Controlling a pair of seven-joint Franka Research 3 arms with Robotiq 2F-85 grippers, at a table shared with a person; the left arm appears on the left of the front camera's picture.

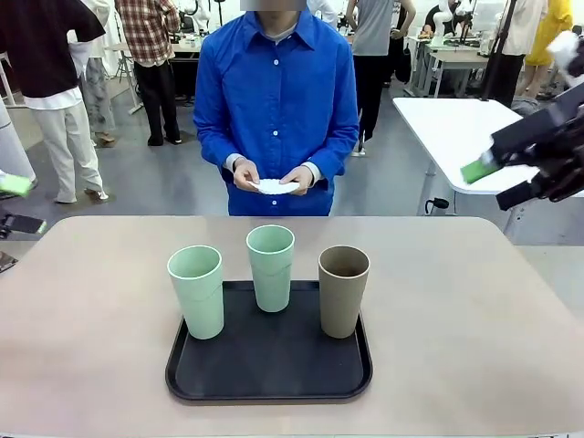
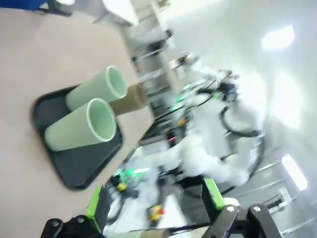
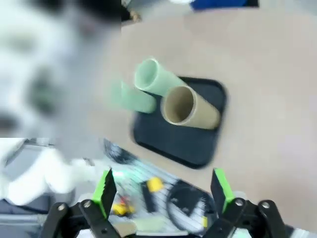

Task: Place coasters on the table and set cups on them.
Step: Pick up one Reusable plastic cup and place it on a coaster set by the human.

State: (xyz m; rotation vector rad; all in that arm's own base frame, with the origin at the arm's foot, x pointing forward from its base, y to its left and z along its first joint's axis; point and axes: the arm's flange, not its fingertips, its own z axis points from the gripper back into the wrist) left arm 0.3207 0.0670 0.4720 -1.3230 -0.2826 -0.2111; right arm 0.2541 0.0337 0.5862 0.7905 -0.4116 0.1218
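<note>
Tan table | matte tapered cups on black tray | left claw, right claw gaping, empty

The front camera sits fixed at the robot's edge of the desk, a little above it, facing straight across to the person standing at the far side; the black tray with the cups lies close before it, mid-picture; the left wrist camera hangs high off to one side, rolled so the desk slants, looking out past the left hand, whose fingers rise from the bottom edge; the right wrist camera looks steeply down from above past the right hand, likewise rolled; both wrist views are blurred; all three share the tray, the cups and the desk around them.
</note>
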